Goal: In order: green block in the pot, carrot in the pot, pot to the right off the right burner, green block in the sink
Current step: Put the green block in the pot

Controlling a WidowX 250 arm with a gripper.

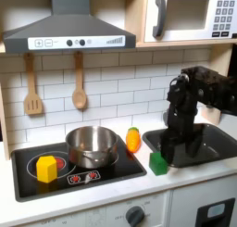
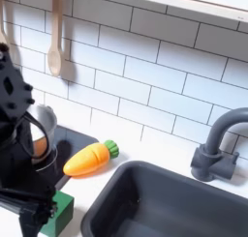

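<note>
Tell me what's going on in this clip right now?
The arm's end effector hovers open near the green block on the counter between stove and sink; it isn't gripping it. The carrot lies on the counter beside the pot, which sits on the stove. A yellow block rests on the other burner.

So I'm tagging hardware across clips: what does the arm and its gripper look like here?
The arm is all black, built of boxy, angular segments joined by chunkier blocks, with a matte plastic look. The gripper is black too, ending in flat, thin fingers. No markings or coloured parts are legible; black cabling loops along the arm.
</note>
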